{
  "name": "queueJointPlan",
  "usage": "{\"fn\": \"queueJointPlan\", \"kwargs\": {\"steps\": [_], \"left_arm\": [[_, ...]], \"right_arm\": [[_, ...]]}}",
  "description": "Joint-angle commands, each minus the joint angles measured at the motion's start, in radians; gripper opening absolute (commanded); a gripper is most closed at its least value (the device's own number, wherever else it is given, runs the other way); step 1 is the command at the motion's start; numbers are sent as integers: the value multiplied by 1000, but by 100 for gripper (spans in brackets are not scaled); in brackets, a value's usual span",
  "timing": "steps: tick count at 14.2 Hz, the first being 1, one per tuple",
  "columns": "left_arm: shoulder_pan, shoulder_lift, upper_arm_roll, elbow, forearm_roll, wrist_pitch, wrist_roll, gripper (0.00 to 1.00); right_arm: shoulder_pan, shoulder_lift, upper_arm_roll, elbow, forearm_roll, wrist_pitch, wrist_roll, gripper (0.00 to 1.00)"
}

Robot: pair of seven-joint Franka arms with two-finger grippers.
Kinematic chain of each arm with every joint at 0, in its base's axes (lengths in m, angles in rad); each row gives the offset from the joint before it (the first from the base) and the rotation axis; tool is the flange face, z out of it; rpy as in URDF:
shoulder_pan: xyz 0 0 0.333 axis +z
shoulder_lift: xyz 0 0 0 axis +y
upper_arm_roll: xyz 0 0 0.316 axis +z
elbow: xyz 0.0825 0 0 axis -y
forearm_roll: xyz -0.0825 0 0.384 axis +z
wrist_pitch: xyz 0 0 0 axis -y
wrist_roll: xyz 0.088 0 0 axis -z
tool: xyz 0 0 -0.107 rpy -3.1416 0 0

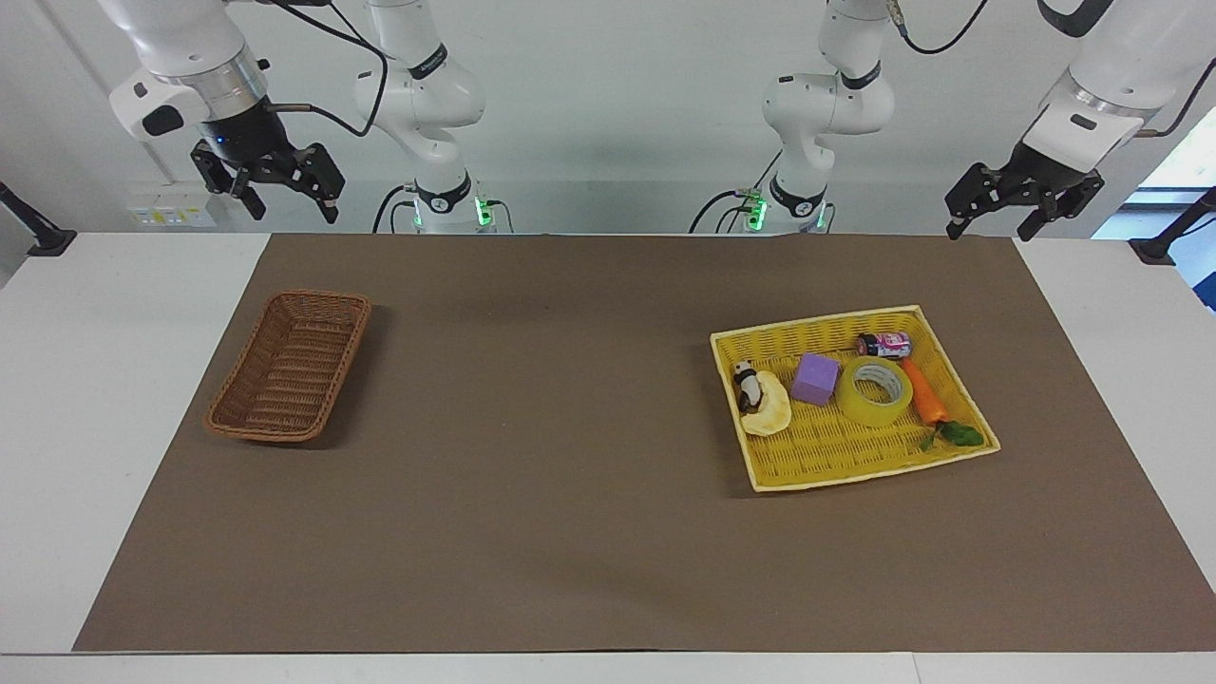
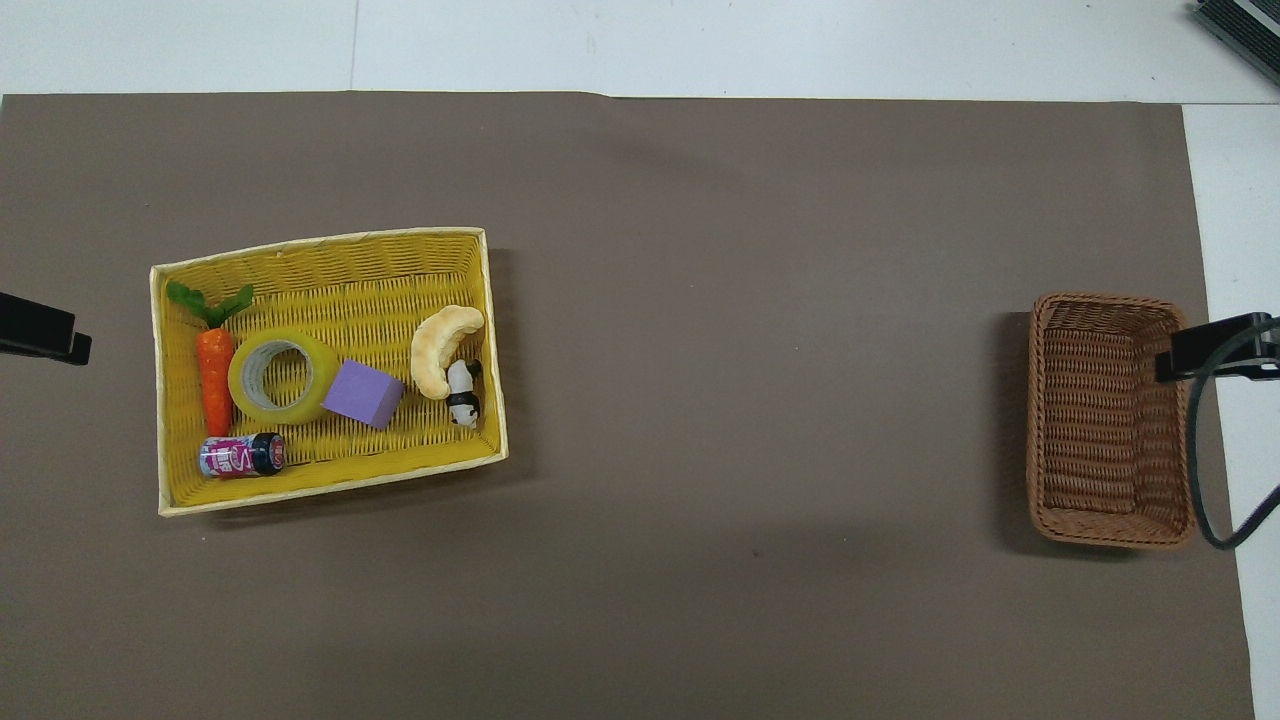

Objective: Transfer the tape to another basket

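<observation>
The tape (image 1: 869, 410), a yellow translucent roll with a white core, lies flat in the yellow woven tray (image 1: 836, 442) between a purple cube (image 1: 816, 378) and a carrot (image 1: 921, 394). It also shows in the overhead view (image 2: 300, 408). The brown wicker basket (image 1: 285, 380) stands empty toward the right arm's end of the table, also in the overhead view (image 2: 1095, 420). My left gripper (image 1: 993, 228) hangs open and empty, high over the yellow tray's end of the table. My right gripper (image 1: 290, 204) hangs open and empty, high above the basket's end of the table. Both arms wait.
The tray (image 2: 350, 280) also holds a small pink can (image 2: 240, 456), a croissant-shaped piece (image 2: 440, 345) and a panda figure (image 2: 462, 392). A brown mat (image 1: 551, 456) covers the table. Only the tips of the left gripper (image 2: 40, 335) and right gripper (image 2: 1215, 350) show overhead.
</observation>
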State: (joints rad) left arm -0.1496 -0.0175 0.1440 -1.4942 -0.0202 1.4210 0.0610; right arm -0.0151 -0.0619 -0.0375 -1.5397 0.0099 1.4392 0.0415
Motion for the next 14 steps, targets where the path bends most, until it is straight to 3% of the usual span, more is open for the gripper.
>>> {"fn": "queueJointPlan", "kwargs": {"steps": [1,9,14], "left_arm": [[1,-39,0,-46,8,9,14,100],[1,-42,0,-57,8,12,16,100],[2,-70,0,-156,8,119,16,100]], "right_arm": [[-5,-10,2,-14,2,14,-20,100],[-5,-10,2,-14,2,14,-20,100],[-5,-10,2,-14,2,14,-20,100]]}}
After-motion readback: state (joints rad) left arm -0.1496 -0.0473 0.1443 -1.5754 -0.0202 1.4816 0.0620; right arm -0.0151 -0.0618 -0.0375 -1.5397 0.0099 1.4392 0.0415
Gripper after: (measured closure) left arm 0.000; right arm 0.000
